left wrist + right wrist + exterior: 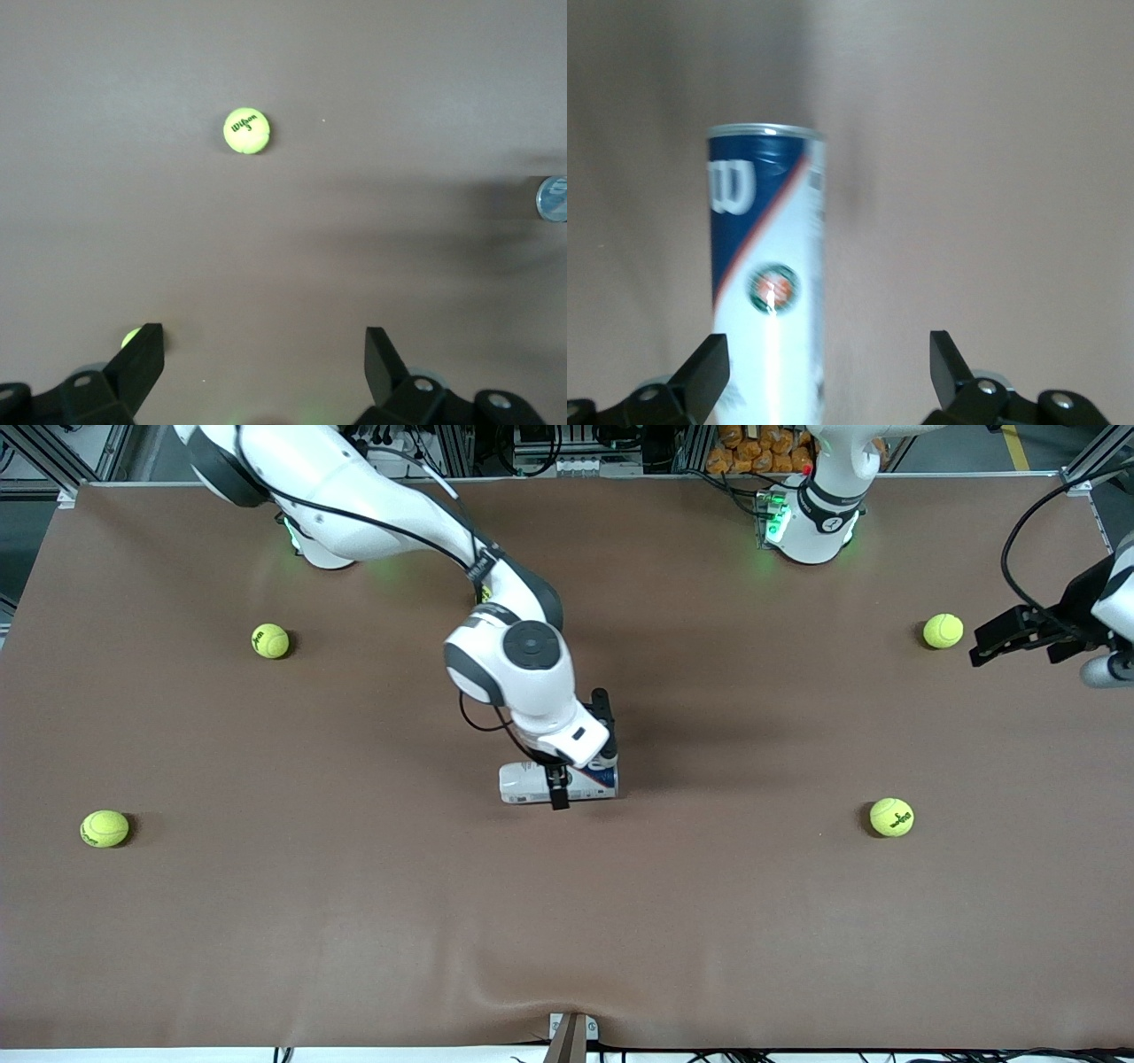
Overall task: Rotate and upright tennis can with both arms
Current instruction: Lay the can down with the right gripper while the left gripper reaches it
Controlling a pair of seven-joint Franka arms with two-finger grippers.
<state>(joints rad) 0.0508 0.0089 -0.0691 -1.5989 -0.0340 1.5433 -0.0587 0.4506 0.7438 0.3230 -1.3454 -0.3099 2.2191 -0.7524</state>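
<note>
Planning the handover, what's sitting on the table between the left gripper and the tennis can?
Front view: only bare brown table lies between the open left gripper and the tennis can. One tennis ball sits beside that gripper.

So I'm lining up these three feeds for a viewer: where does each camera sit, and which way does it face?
Front view: high across the table, facing both bases; shows the right gripper over the lying tennis can and the left gripper waiting.
Left wrist view: on the left wrist, facing the table and a tennis ball; open fingers show.
Right wrist view: on the right wrist, facing the can between open fingers.
Shared: the can, front and right wrist.
</note>
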